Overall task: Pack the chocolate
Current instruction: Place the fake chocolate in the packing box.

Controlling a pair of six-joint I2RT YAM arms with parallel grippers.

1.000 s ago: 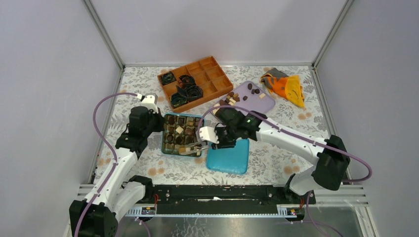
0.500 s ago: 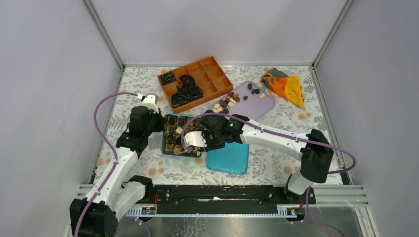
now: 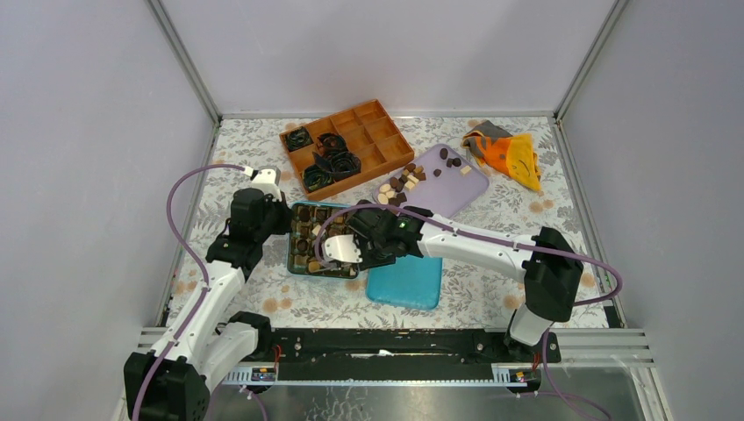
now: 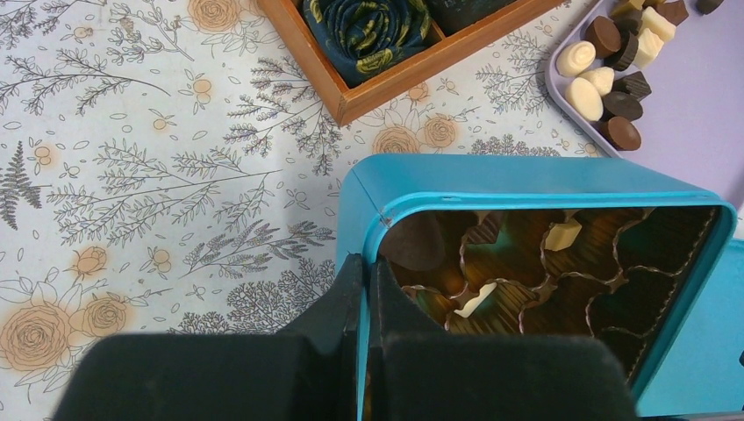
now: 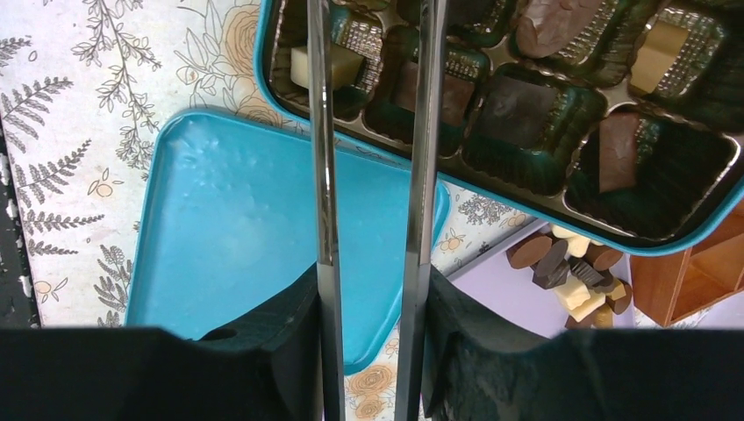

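Note:
The chocolate (image 3: 399, 186) lies partly as a loose pile on a purple tray (image 3: 456, 186). More pieces sit in crinkled cups inside an open teal tin (image 3: 290, 254), such as a cream piece (image 5: 320, 63) and a brown one (image 5: 618, 149). My left gripper (image 4: 367, 272) is shut on the tin's left wall (image 4: 526, 171), one finger inside and one outside. My right gripper (image 5: 371, 298) is shut on metal tweezers (image 5: 322, 175). Their two blades reach out over the tin's cups with a gap between them. The tips are cut off by the top of the right wrist view.
The tin's teal lid (image 3: 408, 282) lies flat just right of the tin. A wooden divided box (image 3: 368, 132) with rolled-up dark patterned cloths stands behind, and an orange cloth (image 3: 513, 156) lies at the back right. Grey walls close in both sides.
My right arm has moved slightly left, keeping the tweezers over the tin. The left gripper and the tin have stayed put.

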